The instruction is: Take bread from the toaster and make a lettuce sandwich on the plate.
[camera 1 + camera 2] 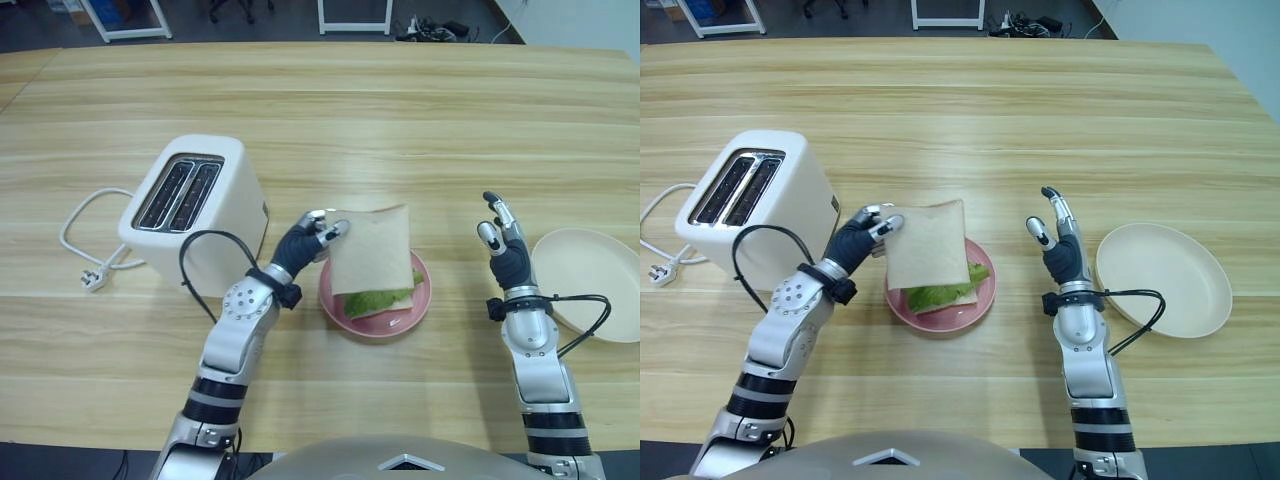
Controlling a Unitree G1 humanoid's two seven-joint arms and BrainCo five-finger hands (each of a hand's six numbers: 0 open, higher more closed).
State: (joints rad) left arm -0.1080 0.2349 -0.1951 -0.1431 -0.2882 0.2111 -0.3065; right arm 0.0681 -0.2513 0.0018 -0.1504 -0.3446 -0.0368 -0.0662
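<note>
A bread slice (372, 250) is clamped by the left hand (303, 245) over the lettuce (375, 300) on the plate (383, 329), perhaps touching it, while the right hand (506, 250) is held open.

Left robot hand (303, 243) was angled forward-right, fingers pinching the edge of a pale square bread slice (372, 252). Right robot hand (506, 250) stood upright, fingers loosely spread, holding nothing.
</note>
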